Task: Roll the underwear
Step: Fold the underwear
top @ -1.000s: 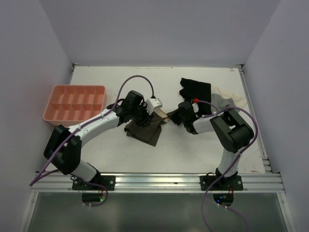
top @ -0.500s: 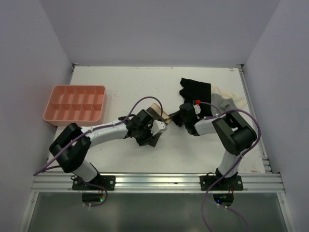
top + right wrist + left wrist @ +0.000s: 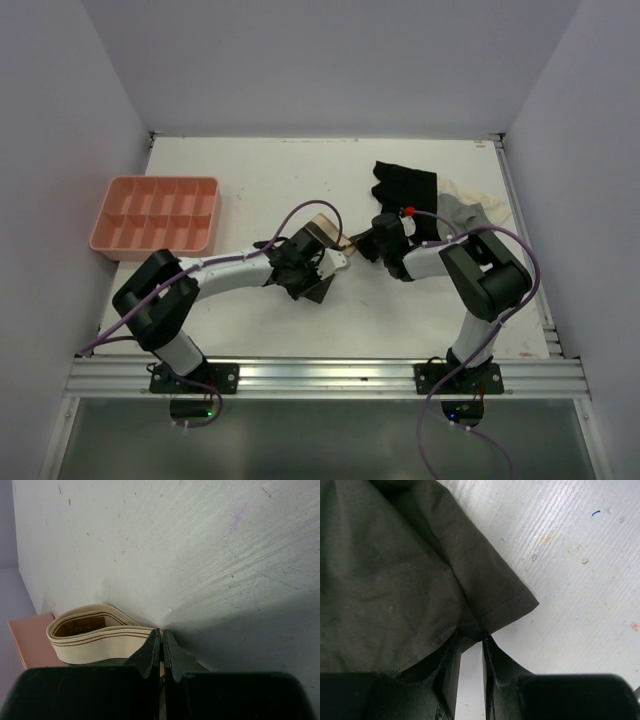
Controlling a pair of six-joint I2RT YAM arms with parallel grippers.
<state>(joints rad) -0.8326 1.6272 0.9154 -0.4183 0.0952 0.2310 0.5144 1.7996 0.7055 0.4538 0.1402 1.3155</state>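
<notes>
The underwear (image 3: 322, 290), dark brown with a pale beige waistband (image 3: 323, 226), lies at the middle of the table (image 3: 240, 170). My left gripper (image 3: 320, 272) is low over its near right part. In the left wrist view the dark fabric (image 3: 395, 570) fills the upper left, and my left gripper (image 3: 470, 639) has its jaws narrowed onto a bunched fold at the hem corner. My right gripper (image 3: 352, 243) is at the waistband's right end. In the right wrist view it (image 3: 162, 636) is shut on the striped beige band (image 3: 95, 637), which loops off to the left.
A pink compartment tray (image 3: 155, 213) stands at the left, its corner showing in the right wrist view (image 3: 25, 642). A black garment (image 3: 405, 183) and a grey-and-cream garment (image 3: 472, 212) lie at the back right, behind my right arm.
My left gripper has come down from above the underwear's middle to its near right hem and narrowed its jaws onto the fabric. The right gripper has stayed put on the waistband.
</notes>
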